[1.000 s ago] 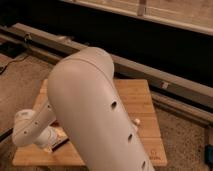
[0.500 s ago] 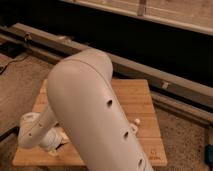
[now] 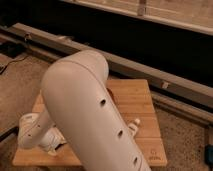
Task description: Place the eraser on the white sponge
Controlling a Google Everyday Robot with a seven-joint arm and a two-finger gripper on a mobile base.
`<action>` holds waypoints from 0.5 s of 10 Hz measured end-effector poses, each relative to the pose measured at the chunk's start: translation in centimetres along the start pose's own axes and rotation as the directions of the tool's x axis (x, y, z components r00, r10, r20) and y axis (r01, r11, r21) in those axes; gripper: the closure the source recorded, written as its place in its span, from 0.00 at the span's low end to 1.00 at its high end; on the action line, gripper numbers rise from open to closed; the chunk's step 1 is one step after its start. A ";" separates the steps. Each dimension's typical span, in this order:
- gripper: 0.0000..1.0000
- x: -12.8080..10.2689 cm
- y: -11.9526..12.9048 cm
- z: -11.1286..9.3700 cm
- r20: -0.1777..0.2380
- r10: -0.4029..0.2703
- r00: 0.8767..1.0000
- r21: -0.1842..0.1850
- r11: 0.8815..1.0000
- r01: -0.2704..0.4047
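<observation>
From where the one camera looks, the robot's big white arm [image 3: 85,110] fills the middle and blocks most of the wooden surface [image 3: 135,100]. The gripper [image 3: 53,146] hangs low over the near left corner of the surface, below the rounded wrist. It is part open, but whether it is holding something I cannot tell, because the wrist and the arm cover its tip. I cannot see the eraser or the white sponge either. If they are on the surface, they lie under the arm or the gripper, so I can't say which way the eraser points or how its long axis runs. A small pale thing [image 3: 134,125] peeks out beside the arm toward the right edge; I can't make out what it is. I reckon the step in hand is work down at that near left corner. To do it well, the gripper should come straight down, line the eraser's length up with the sponge, set it flat and centred, and let go only once it rests.
</observation>
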 end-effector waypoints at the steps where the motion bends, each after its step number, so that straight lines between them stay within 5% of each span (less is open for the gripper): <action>1: 0.35 -0.4 0.0 -0.2 0.007 0.004 1.000 0.000 1.000 -0.004; 5: 0.35 -1.9 -0.1 -0.5 0.025 0.016 1.000 0.003 1.000 -0.016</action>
